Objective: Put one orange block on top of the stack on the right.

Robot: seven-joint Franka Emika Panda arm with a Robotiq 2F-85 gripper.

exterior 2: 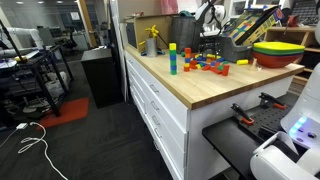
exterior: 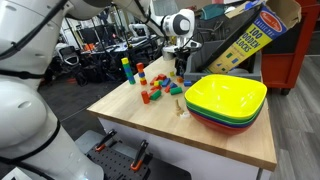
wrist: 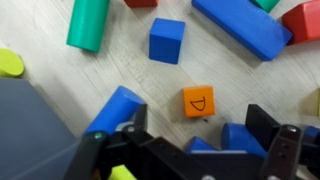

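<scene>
Now hand (wrist: 198,118) w/ fingers apart, straddling orange block (wrist: 198,101) on table (wrist: 90,75).

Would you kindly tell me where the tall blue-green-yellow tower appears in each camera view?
In an exterior view: the tall tower stands left of centre, left of the loose blocks.
In an exterior view: the tower stands near centre, again left of the blocks.
Wrist view: not in it.
Shared landmark: the yellow-topped bowls, right of the blocks in both exterior views.
</scene>
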